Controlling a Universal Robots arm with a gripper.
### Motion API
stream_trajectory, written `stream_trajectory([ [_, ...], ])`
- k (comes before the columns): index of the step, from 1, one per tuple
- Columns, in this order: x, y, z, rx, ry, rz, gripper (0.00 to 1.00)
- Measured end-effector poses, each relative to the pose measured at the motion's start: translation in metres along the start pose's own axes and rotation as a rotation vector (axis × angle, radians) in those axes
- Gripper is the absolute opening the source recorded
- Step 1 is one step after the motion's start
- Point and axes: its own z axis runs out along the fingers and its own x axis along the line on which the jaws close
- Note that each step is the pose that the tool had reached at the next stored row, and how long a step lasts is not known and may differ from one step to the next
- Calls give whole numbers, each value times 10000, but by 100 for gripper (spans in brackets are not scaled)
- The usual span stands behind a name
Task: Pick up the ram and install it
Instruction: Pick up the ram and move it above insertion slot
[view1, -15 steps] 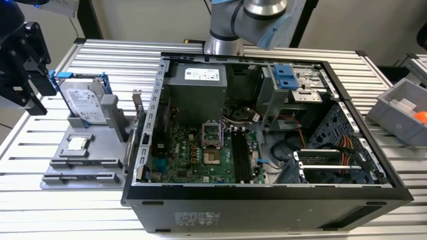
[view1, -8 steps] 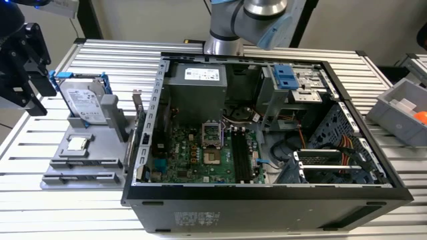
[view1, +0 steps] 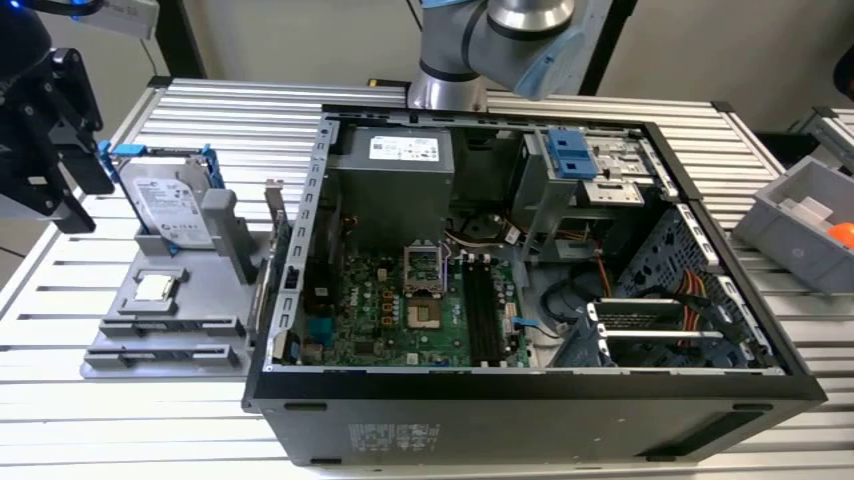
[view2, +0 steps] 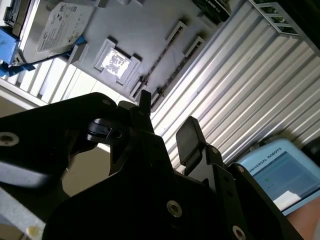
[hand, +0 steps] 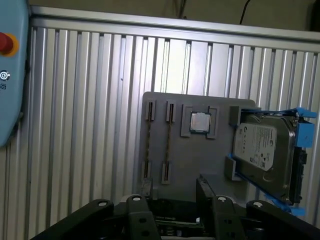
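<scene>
My black gripper (view1: 64, 135) hangs high over the table at the exterior view's left, above the grey holder tray (view1: 134, 310). Its fingers stand open in both wrist views, with nothing between the tips (hand: 175, 186) (view2: 167, 112). The ram (hand: 169, 142) is a thin dark strip standing on edge in the tray's holder nearest the small silver chip (hand: 200, 121). The same strip (view2: 161, 56) runs between two brackets in the second wrist view. The long black motherboard slots (view1: 483, 310) lie inside the open computer case (view1: 534, 385).
A silver hard drive (view1: 171, 205) in a blue frame stands upright at the tray's back. A second holder (hand: 148, 142) runs beside the ram. A grey bin (view1: 807, 225) sits at the exterior view's right. A blue pendant (hand: 12, 75) lies on the ribbed table.
</scene>
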Motion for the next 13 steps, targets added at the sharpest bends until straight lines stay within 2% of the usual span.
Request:
stream_trajectory([
  [13, 1, 0, 32, 0, 6, 0, 100],
])
